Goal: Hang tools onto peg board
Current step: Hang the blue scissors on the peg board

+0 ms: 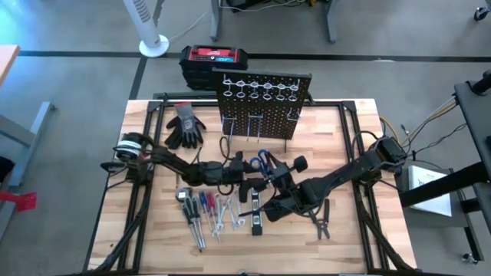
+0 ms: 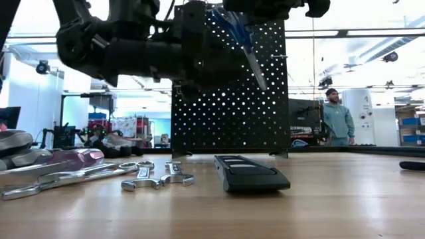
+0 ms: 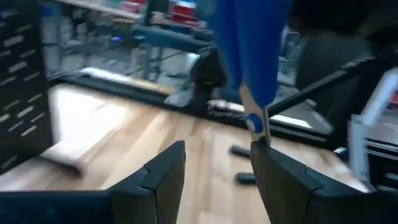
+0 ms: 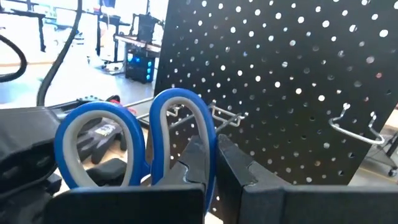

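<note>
The blue-handled scissors (image 1: 261, 160) are in the air in front of the black peg board (image 1: 265, 103), which stands upright at the table's far side. My right gripper (image 4: 214, 155) is shut on one of their handle loops. In the low view the scissors (image 2: 240, 36) hang high, with the blades (image 2: 257, 74) slanting down. My left gripper (image 3: 217, 168) is open right beside them, at the table's middle (image 1: 242, 170). The scissors' pivot and blade (image 3: 256, 124) stand just above one of its fingers (image 3: 273, 168). My right gripper pinches the rim of one blue handle loop (image 4: 208, 134) between its two fingers. The fingers point toward the peg board (image 4: 298, 81). The scissors are lifted clear of the table, blades slanting down. My left gripper: I cannot tell whether its finger touches the blade.
On the near half of the table lie red and blue screwdrivers (image 1: 201, 207), silver wrenches (image 1: 227, 213), a black level bar (image 1: 255, 211) and dark pliers (image 1: 321, 222). Grey-black gloves (image 1: 185, 126) lie left of the board. A red-topped box (image 1: 215, 57) stands behind it. A person (image 2: 335, 116) stands far off.
</note>
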